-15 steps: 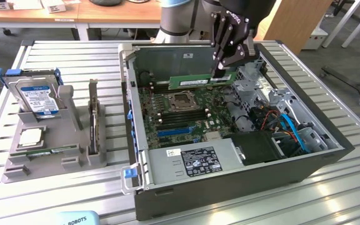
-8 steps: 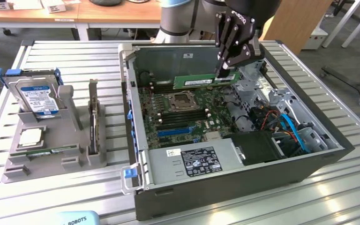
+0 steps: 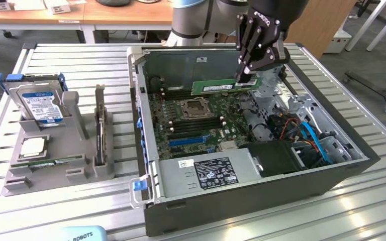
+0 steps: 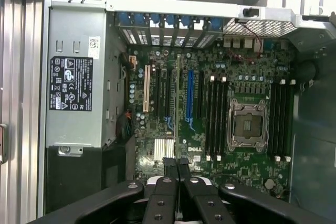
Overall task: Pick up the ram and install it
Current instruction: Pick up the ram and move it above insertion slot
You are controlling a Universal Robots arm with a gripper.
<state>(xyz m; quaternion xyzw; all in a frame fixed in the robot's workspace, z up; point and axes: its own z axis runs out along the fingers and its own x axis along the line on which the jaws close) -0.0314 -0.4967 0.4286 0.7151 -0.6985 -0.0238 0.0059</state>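
The ram is pinched at one end by the gripper, whose fingers are pressed nearly together on it. It is held level over the motherboard, above the open computer case and to one side of the processor socket.

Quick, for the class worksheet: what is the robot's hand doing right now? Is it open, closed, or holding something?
The hand: closed, holding the green RAM stick by one end over the motherboard.
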